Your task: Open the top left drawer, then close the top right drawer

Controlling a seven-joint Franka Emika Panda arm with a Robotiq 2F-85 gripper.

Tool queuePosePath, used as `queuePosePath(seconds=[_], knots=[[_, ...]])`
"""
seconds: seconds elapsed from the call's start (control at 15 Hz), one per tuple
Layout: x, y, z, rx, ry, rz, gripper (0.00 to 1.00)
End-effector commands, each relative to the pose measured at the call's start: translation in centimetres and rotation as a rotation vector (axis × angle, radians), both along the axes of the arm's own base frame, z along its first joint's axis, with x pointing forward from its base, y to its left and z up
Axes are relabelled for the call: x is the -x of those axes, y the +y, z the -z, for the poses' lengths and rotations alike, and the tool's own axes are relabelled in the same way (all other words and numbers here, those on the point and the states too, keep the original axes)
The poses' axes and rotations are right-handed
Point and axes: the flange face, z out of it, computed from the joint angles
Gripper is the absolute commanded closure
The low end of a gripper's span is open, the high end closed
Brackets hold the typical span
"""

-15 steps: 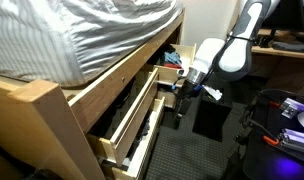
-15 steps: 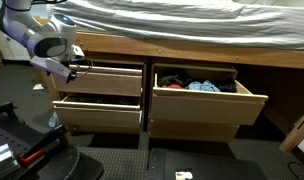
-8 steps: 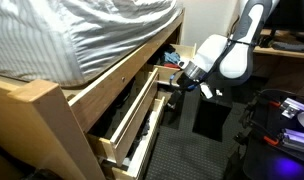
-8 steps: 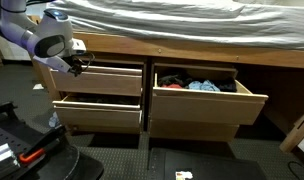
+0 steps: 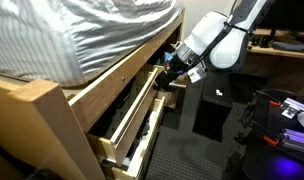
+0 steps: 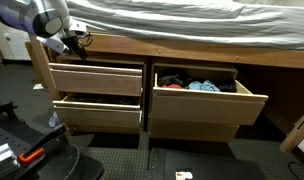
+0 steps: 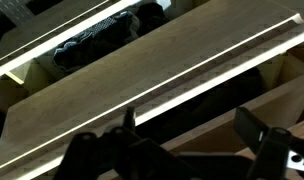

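The top left drawer is pale pine and stands pulled partly out, above a shallower drawer. In an exterior view it is the long upper drawer with black clothing. The top right drawer stands open with blue and mixed clothes inside. My gripper is above the top left drawer, near the bed frame, and also shows in an exterior view. In the wrist view my gripper is open and empty over pine boards and black clothing.
A bed with grey striped bedding lies on the pine frame above the drawers. A dark floor mat lies beside the bed. Equipment stands on the floor, and a desk is at the back.
My gripper has risen from in front of the top left drawer's front to above it, near the bed frame. The drawers have not visibly moved.
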Motion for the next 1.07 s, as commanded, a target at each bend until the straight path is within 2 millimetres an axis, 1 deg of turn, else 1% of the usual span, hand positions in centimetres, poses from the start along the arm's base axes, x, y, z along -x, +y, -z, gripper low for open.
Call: queuePosePath(seconds=[0.0,0.07,0.2,0.27,0.4,0.53,0.6,0.73,0.93,1.0], knots=[[0.0,0.0,0.1,0.0,0.002,0.004,0.0],[0.0,-0.1,0.2,0.002,0.004,0.007,0.0],[-1.4,0.3,1.3,-0.118,0.069,0.125,0.0],[-2.1,0.5,1.9,-0.164,0.089,0.147,0.0],[-3.3,0.9,3.3,-0.251,0.125,0.204,0.0],[-4.2,1.1,5.5,-0.317,0.169,0.284,0.0],[-2.9,1.0,3.3,-0.246,0.127,0.226,0.0],[-3.7,0.9,5.3,-0.283,0.154,0.262,0.0],[-4.3,1.0,6.3,-0.281,0.155,0.284,0.0],[-4.8,0.8,6.7,-0.288,0.163,0.346,0.0]])
